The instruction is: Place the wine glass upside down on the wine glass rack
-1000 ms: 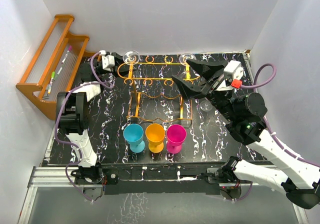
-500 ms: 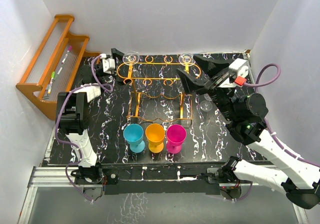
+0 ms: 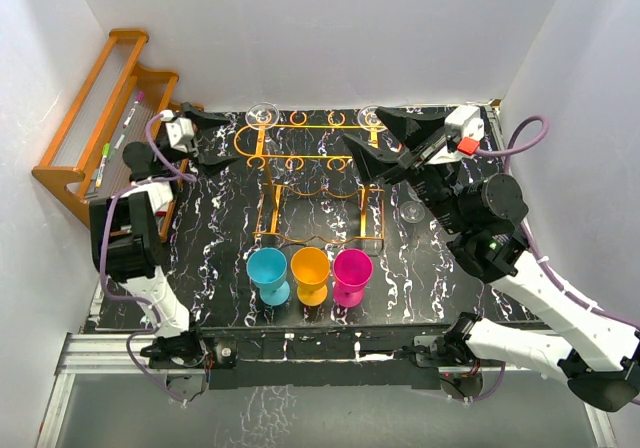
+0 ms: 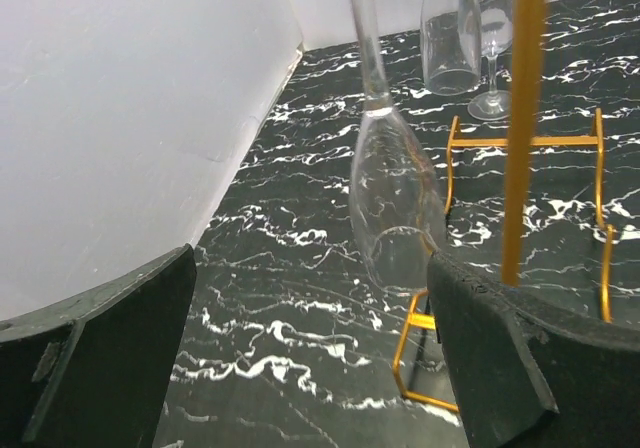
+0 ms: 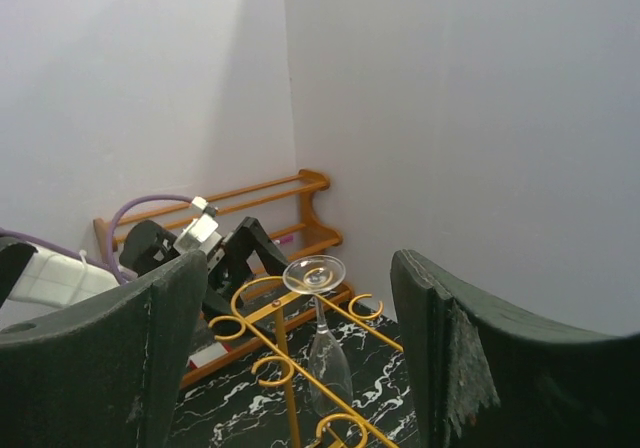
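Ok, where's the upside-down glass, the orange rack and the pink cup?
wine glass (image 4: 395,203), left wrist view, on its bowl, hanging mouth down.
wine glass rack (image 3: 310,156), top external view, on the near rail of its top frame.
pink cup (image 3: 352,267), top external view, inside its bowl.

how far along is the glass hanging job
Done: a left wine glass and a right wine glass hang upside down on the wine glass rack. In hand: nothing; left gripper and right gripper are open, empty. Left: the upright glass on the table beside the rack.
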`<state>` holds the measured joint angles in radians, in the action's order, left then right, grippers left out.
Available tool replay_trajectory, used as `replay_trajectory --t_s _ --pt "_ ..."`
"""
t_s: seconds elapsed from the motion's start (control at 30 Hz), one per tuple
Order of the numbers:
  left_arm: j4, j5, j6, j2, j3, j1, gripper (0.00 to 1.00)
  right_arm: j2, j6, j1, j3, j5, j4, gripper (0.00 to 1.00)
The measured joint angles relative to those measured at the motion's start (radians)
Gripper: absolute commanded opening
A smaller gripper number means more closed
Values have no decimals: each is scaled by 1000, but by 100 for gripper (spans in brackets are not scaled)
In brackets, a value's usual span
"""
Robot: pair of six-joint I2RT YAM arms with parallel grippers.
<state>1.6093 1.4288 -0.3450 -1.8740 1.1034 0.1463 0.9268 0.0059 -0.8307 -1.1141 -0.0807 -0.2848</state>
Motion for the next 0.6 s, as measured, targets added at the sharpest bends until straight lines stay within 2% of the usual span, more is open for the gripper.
replay_trajectory --t_s 0.17,0.37,0.5,0.6 --pt "-33 23 -34 195 -108 71 97 -13 -5 0 -14 47 29 77" --pt "-116 47 -117 465 -156 159 97 -77 -28 0 -7 63 51 77" --pt "-158 79 -232 550 -184 240 97 -134 -48 0 5 73 83 77" --pt "-149 95 -409 545 -182 267 97 -163 -59 0 11 65 143 77"
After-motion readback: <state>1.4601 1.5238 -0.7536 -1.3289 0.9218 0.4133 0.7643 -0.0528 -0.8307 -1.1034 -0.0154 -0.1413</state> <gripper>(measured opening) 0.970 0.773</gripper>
